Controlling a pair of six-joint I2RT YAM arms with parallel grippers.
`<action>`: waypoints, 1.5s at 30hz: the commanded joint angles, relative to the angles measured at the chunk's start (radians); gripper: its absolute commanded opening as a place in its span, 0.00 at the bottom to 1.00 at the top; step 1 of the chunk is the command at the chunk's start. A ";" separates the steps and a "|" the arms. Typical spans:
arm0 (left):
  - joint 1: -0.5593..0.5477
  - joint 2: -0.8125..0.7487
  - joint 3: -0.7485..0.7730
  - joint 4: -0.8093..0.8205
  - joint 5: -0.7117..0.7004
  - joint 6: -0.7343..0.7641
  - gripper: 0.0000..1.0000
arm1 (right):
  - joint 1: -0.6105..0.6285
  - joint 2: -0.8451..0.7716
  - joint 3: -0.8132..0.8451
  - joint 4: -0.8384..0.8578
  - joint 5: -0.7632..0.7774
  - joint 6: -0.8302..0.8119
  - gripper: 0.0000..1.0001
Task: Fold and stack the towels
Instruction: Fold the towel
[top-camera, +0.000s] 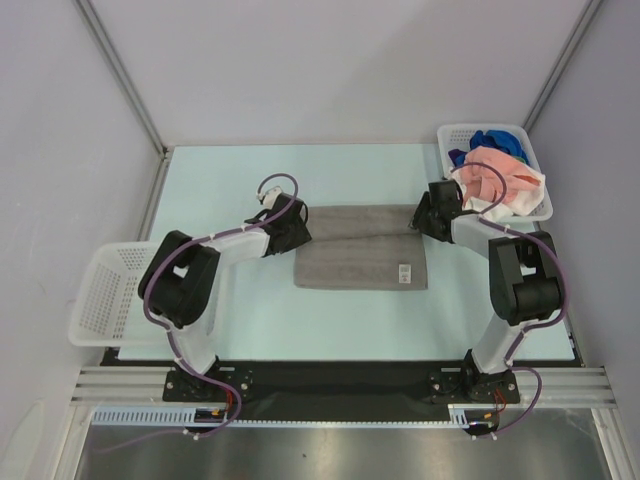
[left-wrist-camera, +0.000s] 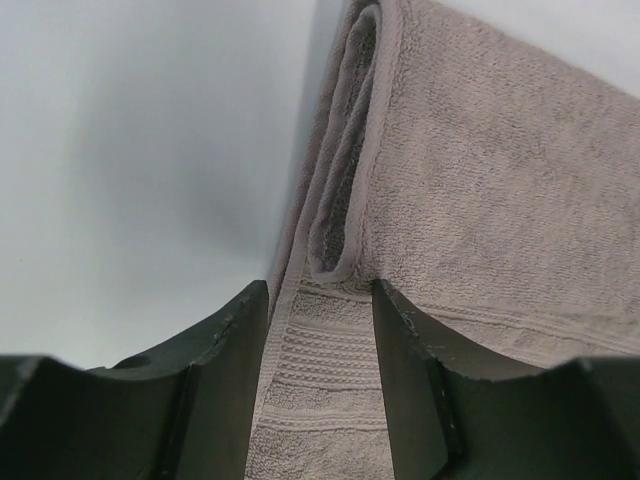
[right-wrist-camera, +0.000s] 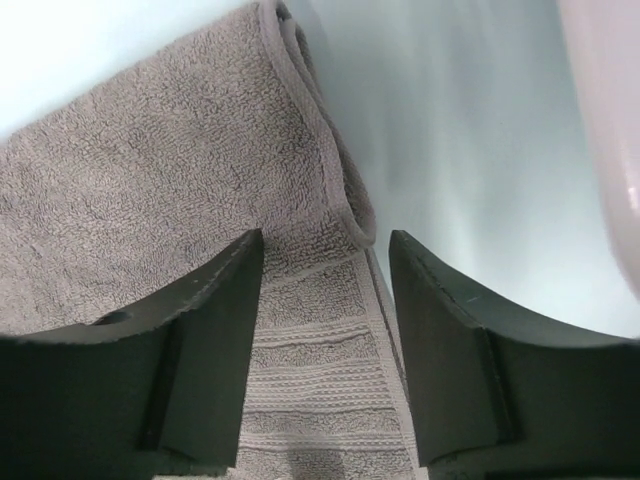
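A grey towel (top-camera: 360, 255) lies folded in the middle of the table, with a small white tag (top-camera: 404, 271) near its front right corner. My left gripper (top-camera: 297, 230) sits about midway along the towel's left edge. In the left wrist view the left gripper (left-wrist-camera: 320, 290) is open, its fingers astride the towel (left-wrist-camera: 500, 180) where a folded-over edge ends. My right gripper (top-camera: 424, 218) sits about midway along the right edge. The right wrist view shows it (right-wrist-camera: 327, 240) open too, astride the banded edge of the towel (right-wrist-camera: 150, 180). Blue (top-camera: 488, 140), salmon pink (top-camera: 490, 170) and white (top-camera: 525, 195) towels are heaped in the right basket.
A white lattice basket (top-camera: 448, 136) stands at the back right corner, close to my right arm. An empty white lattice basket (top-camera: 105, 290) hangs over the table's left edge, beside my left arm. Grey walls close in the table on three sides.
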 joint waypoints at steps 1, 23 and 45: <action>0.002 0.012 0.037 0.005 -0.018 -0.032 0.52 | -0.015 0.008 0.032 0.023 0.004 0.018 0.57; 0.003 0.043 0.103 -0.019 -0.018 -0.006 0.41 | -0.038 0.011 0.040 0.033 -0.022 0.009 0.41; 0.003 0.064 0.109 -0.021 -0.017 0.003 0.29 | -0.038 0.024 0.037 0.030 -0.019 0.007 0.22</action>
